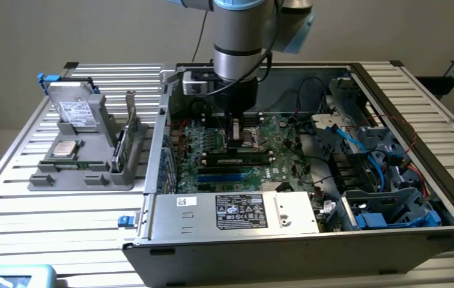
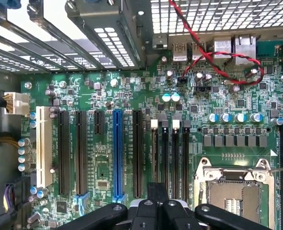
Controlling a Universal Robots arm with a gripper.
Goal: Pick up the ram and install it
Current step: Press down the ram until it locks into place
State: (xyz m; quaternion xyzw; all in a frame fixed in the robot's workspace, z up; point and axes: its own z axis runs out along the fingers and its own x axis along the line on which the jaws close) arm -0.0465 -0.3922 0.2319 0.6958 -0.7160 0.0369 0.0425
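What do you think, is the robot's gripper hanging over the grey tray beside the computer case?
No. The gripper hangs inside the computer case, over the green motherboard, not over the grey tray beside it. The exterior view shows this.

the case (image 1: 211, 252) stands open on top, and the arm (image 1: 239, 36) reaches in there. the gripper (image 2: 153, 208), fingers shut, hangs just above the board (image 2: 132, 96). the power supply (image 1: 243, 210), drive cage (image 1: 387, 210) and loose cables (image 1: 347, 141) crowd the sides; the socket (image 2: 232, 191) sits beside the slots (image 2: 172, 153).
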